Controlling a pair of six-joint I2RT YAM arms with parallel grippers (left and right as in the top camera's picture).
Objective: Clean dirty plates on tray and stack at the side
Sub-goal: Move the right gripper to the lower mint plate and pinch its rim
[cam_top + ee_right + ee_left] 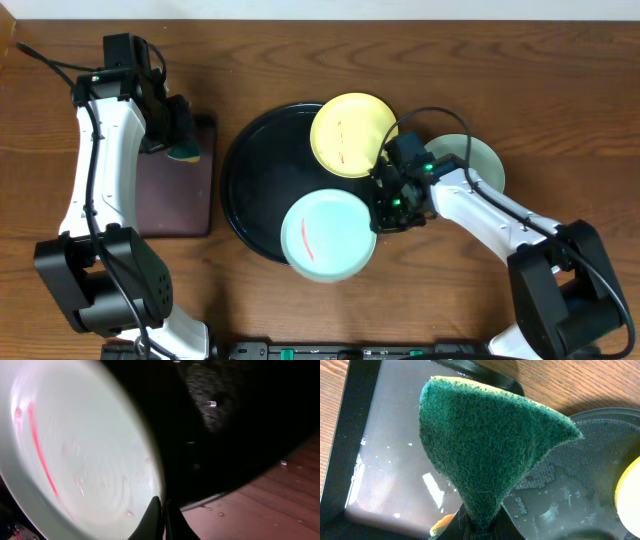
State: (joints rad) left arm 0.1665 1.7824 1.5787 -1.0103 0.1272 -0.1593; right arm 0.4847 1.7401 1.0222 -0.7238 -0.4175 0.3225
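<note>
The round black tray (250,180) sits mid-table. A pale yellow plate (352,135) with a red smear rests on its far right rim. A pale blue-green plate (328,236) with a red smear sits tilted at the tray's near edge. My right gripper (385,213) is shut on that plate's right rim, as the right wrist view shows, fingers (162,512) pinching the plate (75,450). A second blue-green plate (478,160) lies on the table to the right, partly under the right arm. My left gripper (178,140) is shut on a green sponge (490,440).
A dark rectangular tray (175,195) lies left of the round tray, under the left gripper; it looks wet in the left wrist view (395,460). The round tray's rim (605,412) and the yellow plate's edge (630,492) show there too. Wood table (285,505) surrounds everything.
</note>
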